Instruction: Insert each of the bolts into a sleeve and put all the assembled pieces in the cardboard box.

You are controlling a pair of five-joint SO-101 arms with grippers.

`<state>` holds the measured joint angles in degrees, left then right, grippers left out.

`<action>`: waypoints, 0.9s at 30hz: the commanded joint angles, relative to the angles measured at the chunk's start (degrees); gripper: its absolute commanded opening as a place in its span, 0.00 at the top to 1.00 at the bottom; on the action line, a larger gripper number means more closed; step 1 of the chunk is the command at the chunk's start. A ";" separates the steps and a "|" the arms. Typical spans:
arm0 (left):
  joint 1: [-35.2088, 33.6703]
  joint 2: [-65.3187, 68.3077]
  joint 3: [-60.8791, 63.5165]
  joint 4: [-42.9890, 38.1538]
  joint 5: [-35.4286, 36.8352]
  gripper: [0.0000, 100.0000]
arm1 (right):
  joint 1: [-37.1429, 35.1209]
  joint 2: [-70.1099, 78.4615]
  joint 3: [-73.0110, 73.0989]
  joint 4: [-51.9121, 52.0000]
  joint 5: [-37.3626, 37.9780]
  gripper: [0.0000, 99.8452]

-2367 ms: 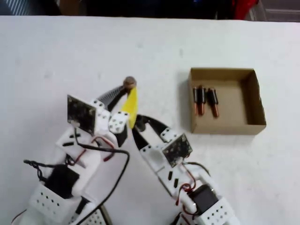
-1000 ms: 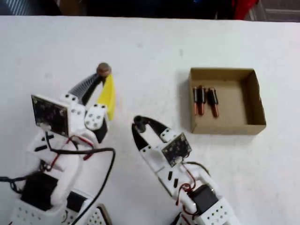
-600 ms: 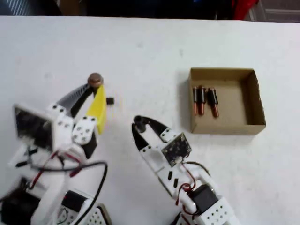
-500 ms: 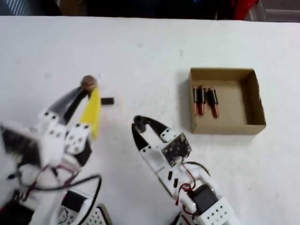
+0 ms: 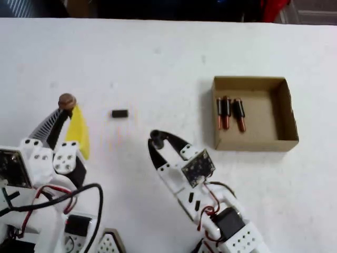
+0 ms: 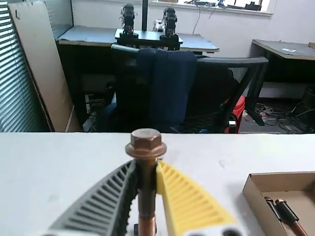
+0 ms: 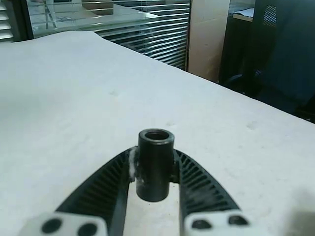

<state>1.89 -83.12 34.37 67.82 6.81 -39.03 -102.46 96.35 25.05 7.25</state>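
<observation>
Left jaws clamp the bolt (image 6: 146, 172) upright, well left of the sleeve (image 7: 155, 164), clamped bore-up in right jaws.

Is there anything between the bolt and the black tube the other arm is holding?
Yes: a loose black sleeve lies on the table roughly between the bolt in the left gripper and the held sleeve in the right gripper. Nothing else visible stands between them.
</observation>
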 commanded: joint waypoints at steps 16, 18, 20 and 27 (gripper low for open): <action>1.89 -9.98 16.97 -14.59 -2.02 0.98 | 0.04 -0.57 0.53 1.71 0.79 0.98; 5.23 -9.98 20.92 -20.04 -2.02 0.98 | 0.04 -0.57 0.53 1.63 0.79 0.98; 9.19 -9.98 24.88 -25.76 -2.02 0.98 | 0.04 -0.57 0.53 1.54 0.79 0.98; 15.69 -9.80 34.11 -38.77 -1.93 0.98 | 0.04 -0.57 0.53 1.45 0.79 0.98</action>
<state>15.78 -92.18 67.78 34.33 5.05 -39.03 -102.46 96.35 26.64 7.25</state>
